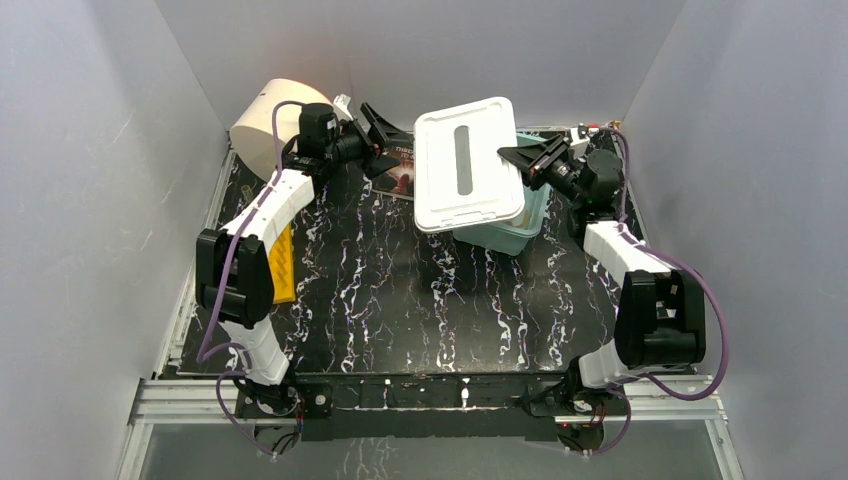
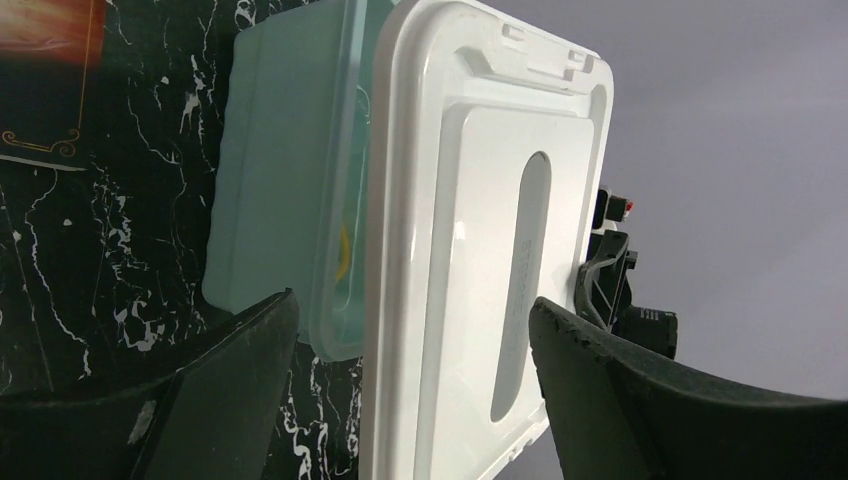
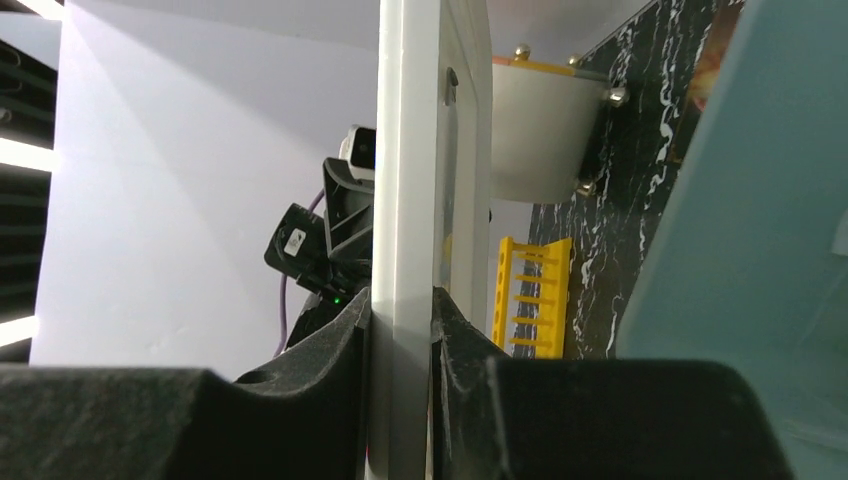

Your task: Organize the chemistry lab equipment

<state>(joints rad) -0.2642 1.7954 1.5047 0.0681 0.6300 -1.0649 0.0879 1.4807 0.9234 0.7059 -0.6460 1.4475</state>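
Observation:
A white lid (image 1: 468,165) hangs tilted over a pale teal bin (image 1: 510,235) at the back middle of the table. My right gripper (image 1: 520,155) is shut on the lid's right edge. In the right wrist view the lid (image 3: 405,200) stands edge-on, and the gripper (image 3: 402,310) pinches it from both sides. My left gripper (image 1: 375,135) is open just left of the lid and touches nothing. Its wrist view shows the lid (image 2: 470,250) and bin (image 2: 280,180) beyond the spread fingers (image 2: 200,400). The chemistry lab equipment is hidden; a yellow bit (image 2: 343,250) shows through the bin wall.
A big cream cylinder (image 1: 262,125) lies at the back left. A dark-covered book (image 1: 398,170) lies between the left gripper and the lid. A yellow rack (image 1: 283,265) rests by the left arm. Grey walls close in the table on three sides.

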